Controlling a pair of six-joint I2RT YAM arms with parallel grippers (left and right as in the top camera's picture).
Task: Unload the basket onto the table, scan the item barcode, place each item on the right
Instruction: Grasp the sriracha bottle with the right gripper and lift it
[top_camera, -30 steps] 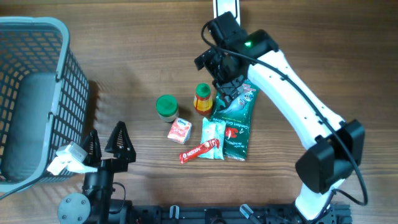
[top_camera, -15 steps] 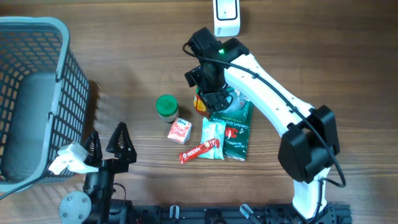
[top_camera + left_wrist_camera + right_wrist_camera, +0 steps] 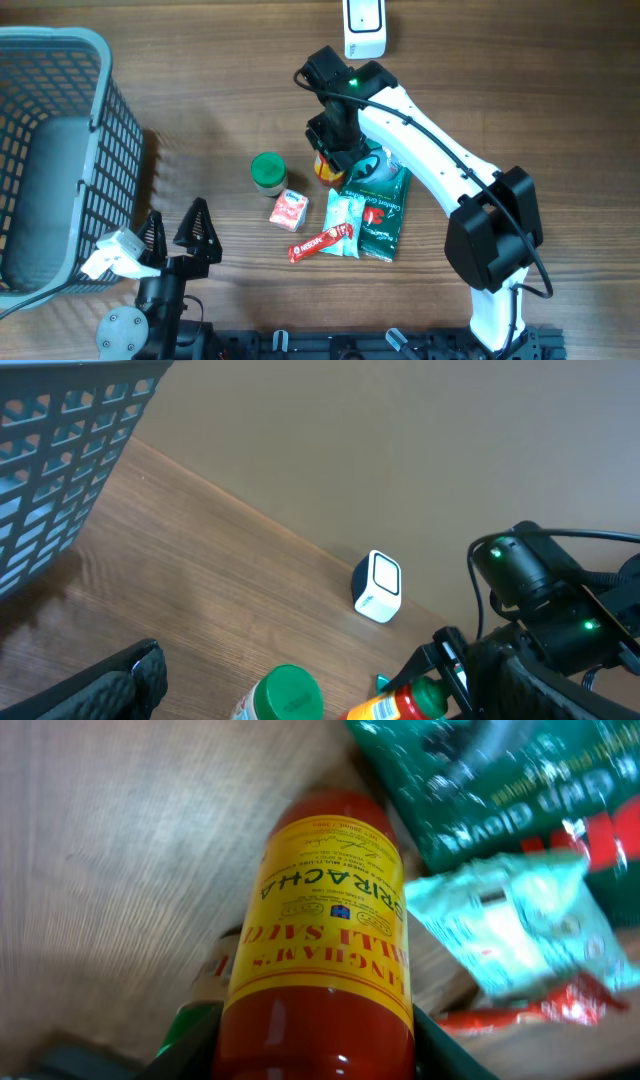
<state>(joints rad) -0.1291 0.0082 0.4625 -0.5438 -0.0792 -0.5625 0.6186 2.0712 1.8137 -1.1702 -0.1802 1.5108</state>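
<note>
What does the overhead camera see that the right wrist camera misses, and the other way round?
Only overhead: the grey basket, the white scanner and the left gripper, with its jaws spread. Only right wrist: the yellow label on the sriracha bottle, close enough to read. Both: the sriracha bottle, the dark green pouch, the pale green pouch and the red stick packet.

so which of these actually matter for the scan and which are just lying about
Job: sriracha, right gripper, scanner.
Lying about: jar, red packet, nescafe stick, teal pack, green bag, basket.
</note>
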